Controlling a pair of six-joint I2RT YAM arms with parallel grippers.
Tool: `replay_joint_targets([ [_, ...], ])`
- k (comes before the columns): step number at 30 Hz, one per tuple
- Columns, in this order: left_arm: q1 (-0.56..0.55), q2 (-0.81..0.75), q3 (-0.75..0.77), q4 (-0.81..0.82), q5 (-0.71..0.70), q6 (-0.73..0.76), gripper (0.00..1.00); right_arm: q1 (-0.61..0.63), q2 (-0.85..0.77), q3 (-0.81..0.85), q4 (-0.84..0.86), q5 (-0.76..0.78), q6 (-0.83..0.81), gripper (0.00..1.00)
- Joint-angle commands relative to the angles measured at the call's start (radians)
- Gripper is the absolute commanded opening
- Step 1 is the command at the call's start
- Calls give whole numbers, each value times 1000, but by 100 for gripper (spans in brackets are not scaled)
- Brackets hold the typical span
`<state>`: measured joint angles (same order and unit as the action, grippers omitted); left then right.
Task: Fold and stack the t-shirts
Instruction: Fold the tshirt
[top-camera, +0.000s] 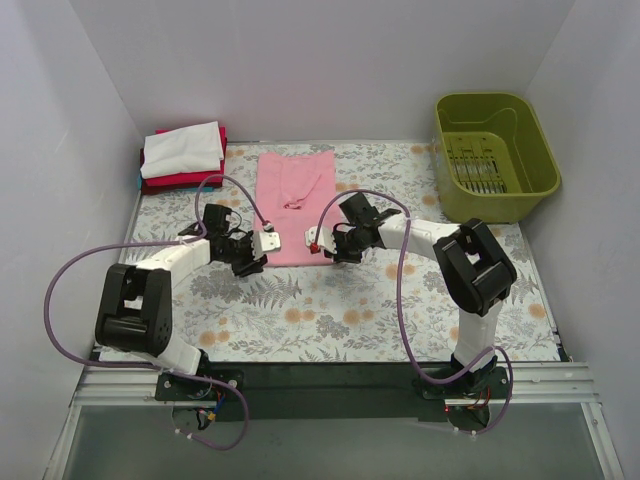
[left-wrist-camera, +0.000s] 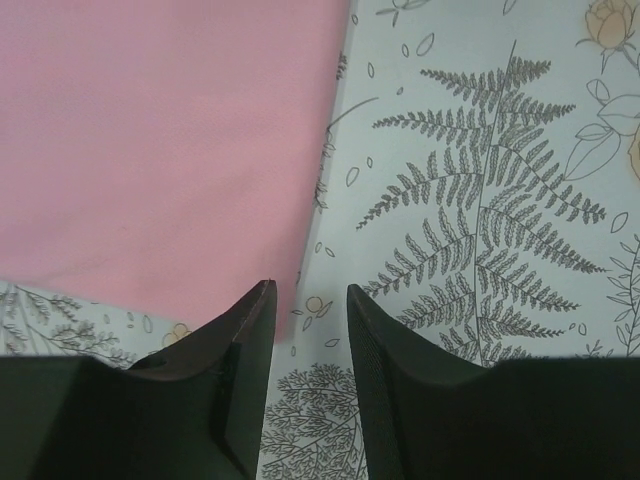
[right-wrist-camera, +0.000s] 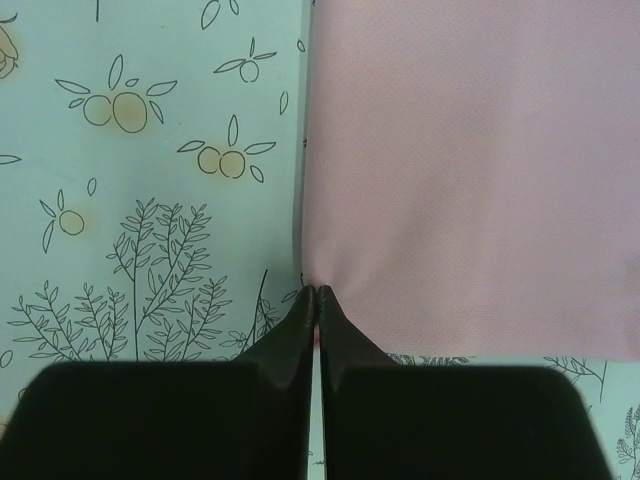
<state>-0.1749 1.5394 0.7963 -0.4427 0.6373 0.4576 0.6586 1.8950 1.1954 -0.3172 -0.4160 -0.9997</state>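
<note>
You have the pink t-shirt (top-camera: 295, 205) folded lengthwise at the middle of the counter (top-camera: 400, 320). Your left pincer (left-wrist-camera: 308, 290): fingers parted, beside its near corner. Your right pincer (right-wrist-camera: 316, 292): closed, pinching the other near corner.

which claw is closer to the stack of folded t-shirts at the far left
Left. The left claw is at the near left corner of the light pink cloth t-shirt, on the side of the stack of folded t-shirts; the right claw pinches its near right corner, farther off.
</note>
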Motion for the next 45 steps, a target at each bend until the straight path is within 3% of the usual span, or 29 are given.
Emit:
replay_joint_targets([
  [1, -3, -52, 63, -36, 48, 23, 33, -11, 32, 16, -92, 6, -8, 1],
  [16, 0, 128, 75, -73, -13, 121, 32, -17, 38, 26, -117, 2, -7, 1],
  [22, 0, 156, 132, -117, -11, 79, 0, -33, 6, 33, -125, -7, 21, 1],
  [27, 0, 194, 302, -185, 7, -8, 0, -102, 10, 202, -195, -69, 59, 1],
  [32, 0, 179, 363, -208, 48, -34, 0, -131, 0, 276, -258, -73, 47, 1],
  [38, -11, 105, 339, -238, 79, -45, 0, -131, -68, 211, -264, -79, 50, 1],
  [45, -77, -68, 219, -416, 120, -46, 0, -110, -259, 12, -289, -102, 76, 1],
])
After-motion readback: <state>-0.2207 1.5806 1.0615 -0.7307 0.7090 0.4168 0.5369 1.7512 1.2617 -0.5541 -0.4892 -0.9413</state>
